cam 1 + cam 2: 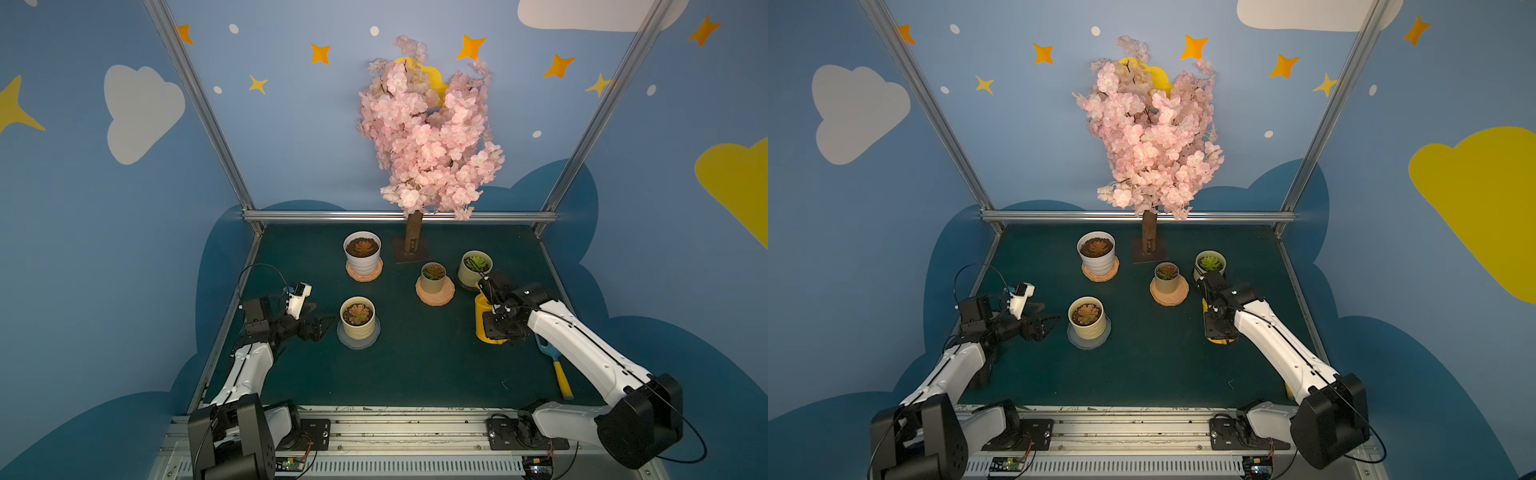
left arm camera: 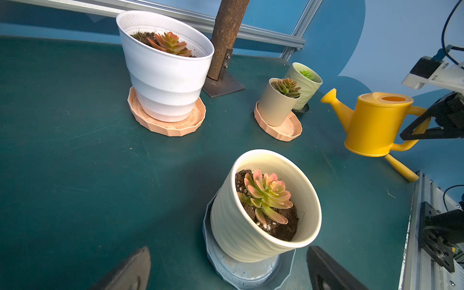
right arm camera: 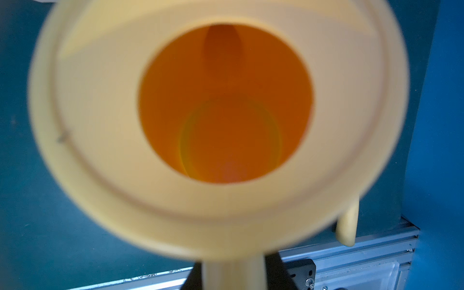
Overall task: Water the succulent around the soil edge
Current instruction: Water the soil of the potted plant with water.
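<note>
Right of centre in both top views, the right gripper [image 1: 495, 328] is clamped on the handle of the yellow watering can [image 1: 482, 309], its jaws drawn tight with only the handle between them. The right wrist view bears this out: the handle [image 3: 233, 273] runs between two black fingers [image 3: 280, 270], and the can's round filling hole, blurred, takes up most of the picture. From the left wrist camera the can [image 2: 371, 123] stands nearly upright, tipped slightly, its spout towards the two small pots. Whether its base is clear of the table [image 1: 415, 374] I cannot tell. A hand fork [image 1: 562, 378] with a yellow handle lies just beside the can, under the right arm.

Just beyond the can sits a green succulent [image 1: 476, 262] in a pale green pot [image 1: 465, 274], the plant nearest the can. Another grows in a beige pot [image 1: 432, 284] beside it, and a third in a white pot [image 1: 362, 259] left of the blossom tree [image 1: 428, 137].

Left of centre, the left gripper [image 1: 320, 314] is spread wide and holds nothing. It points at the pink succulent [image 1: 357, 313] in the cream pot [image 1: 358, 330], near it but apart. The left wrist view shows that pot [image 2: 238, 226] ahead of the two spread fingers, touching neither.
</note>
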`<control>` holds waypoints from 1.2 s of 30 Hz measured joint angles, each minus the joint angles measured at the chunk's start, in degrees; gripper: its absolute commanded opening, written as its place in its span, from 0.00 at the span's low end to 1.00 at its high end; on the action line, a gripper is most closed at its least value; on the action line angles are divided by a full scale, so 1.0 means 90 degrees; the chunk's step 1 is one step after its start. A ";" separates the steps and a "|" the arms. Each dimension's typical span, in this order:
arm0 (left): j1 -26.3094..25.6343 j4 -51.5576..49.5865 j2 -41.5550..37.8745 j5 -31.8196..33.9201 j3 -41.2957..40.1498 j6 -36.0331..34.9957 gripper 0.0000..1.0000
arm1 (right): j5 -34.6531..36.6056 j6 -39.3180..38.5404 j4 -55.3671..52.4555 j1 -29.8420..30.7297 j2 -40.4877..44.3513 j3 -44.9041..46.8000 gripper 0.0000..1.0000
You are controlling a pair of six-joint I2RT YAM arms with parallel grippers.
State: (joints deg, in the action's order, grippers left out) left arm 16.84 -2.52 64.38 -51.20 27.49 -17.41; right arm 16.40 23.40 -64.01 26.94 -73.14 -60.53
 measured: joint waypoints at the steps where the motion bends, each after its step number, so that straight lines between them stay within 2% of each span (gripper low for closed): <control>1: 0.0000 0.0000 0.0000 0.0000 0.0000 0.0000 1.00 | -0.0024 -0.0012 -0.0002 -0.0019 -0.0002 0.0000 0.00; 15: 0.0000 0.0000 0.0000 0.0002 0.0000 -0.0002 1.00 | -0.0335 -0.0274 -0.0126 -0.0389 -0.0413 -0.0153 0.00; 36: -0.0005 0.0000 -0.0063 0.0022 -0.0007 -0.0034 1.00 | -0.0457 -0.0588 -0.1226 -0.0641 -0.1401 -0.1741 0.00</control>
State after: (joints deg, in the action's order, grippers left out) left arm 16.80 -2.52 63.81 -51.00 27.42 -17.72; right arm 12.29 18.11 -75.05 21.17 -85.76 -76.20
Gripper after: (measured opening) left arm 1.000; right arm 0.186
